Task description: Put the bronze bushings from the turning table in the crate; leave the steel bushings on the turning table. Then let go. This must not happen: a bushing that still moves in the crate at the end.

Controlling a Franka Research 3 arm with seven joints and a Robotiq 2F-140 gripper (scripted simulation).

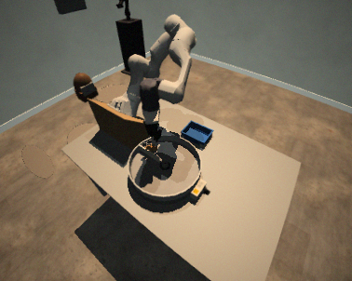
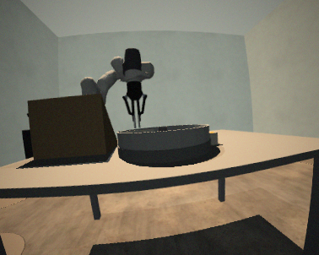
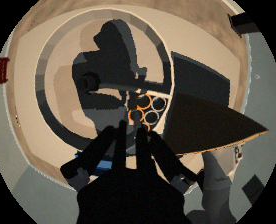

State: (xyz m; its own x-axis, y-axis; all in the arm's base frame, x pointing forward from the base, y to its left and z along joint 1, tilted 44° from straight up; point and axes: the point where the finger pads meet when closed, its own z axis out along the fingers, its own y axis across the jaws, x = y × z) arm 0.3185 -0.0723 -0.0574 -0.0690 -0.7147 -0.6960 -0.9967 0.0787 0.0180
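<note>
The turning table (image 1: 197, 168) (image 2: 163, 141) (image 3: 40, 85) is a round, high-rimmed tray. In the wrist view several ring-shaped bushings lie together in it by a divider: a bronze bushing (image 3: 151, 102), another bronze bushing (image 3: 130, 120) partly behind my fingers, a third partly hidden, a steel bushing (image 3: 165, 104) and another steel bushing (image 3: 157, 120). The blue crate (image 1: 197, 133) (image 3: 103, 164) stands beside the turning table; no bushing shows in it. My gripper (image 2: 137, 126) (image 3: 131, 117) hangs over the bushings, pointing down. Its fingers are open by a narrow gap, with nothing seen between them.
A tall brown slanted panel (image 1: 115, 122) (image 2: 66, 128) (image 3: 209, 127) stands close beside the turning table, near my gripper. A small control box (image 1: 198, 188) (image 2: 213, 138) sits at the turning table's outer side. My arm's shadow darkens much of the turning table.
</note>
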